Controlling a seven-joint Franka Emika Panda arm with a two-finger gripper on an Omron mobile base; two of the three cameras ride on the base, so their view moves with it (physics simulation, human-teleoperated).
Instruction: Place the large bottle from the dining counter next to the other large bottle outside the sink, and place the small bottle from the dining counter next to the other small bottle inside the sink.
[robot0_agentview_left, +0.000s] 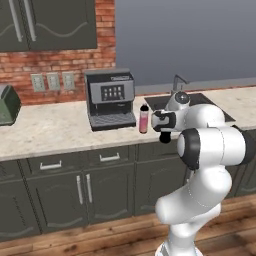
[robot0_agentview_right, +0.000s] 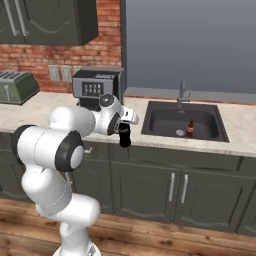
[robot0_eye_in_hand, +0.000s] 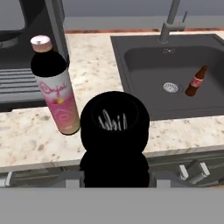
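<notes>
Black cola-shaped bottle (robot0_eye_in_hand: 114, 138) sits clamped between your gripper (robot0_agentview_right: 124, 136) jaws, filling the lower centre of the hand view, poised at the worktop's (robot0_agentview_left: 45, 131) front edge. You see the tall pink bottle (robot0_eye_in_hand: 56, 87) upright at upper left of that view, just beside the coffee machine (robot0_agentview_left: 110, 98). At right, the sink (robot0_agentview_right: 165, 122) holds a small reddish bottle (robot0_agentview_right: 190, 128) standing near the drain, below the faucet (robot0_agentview_right: 182, 95).
</notes>
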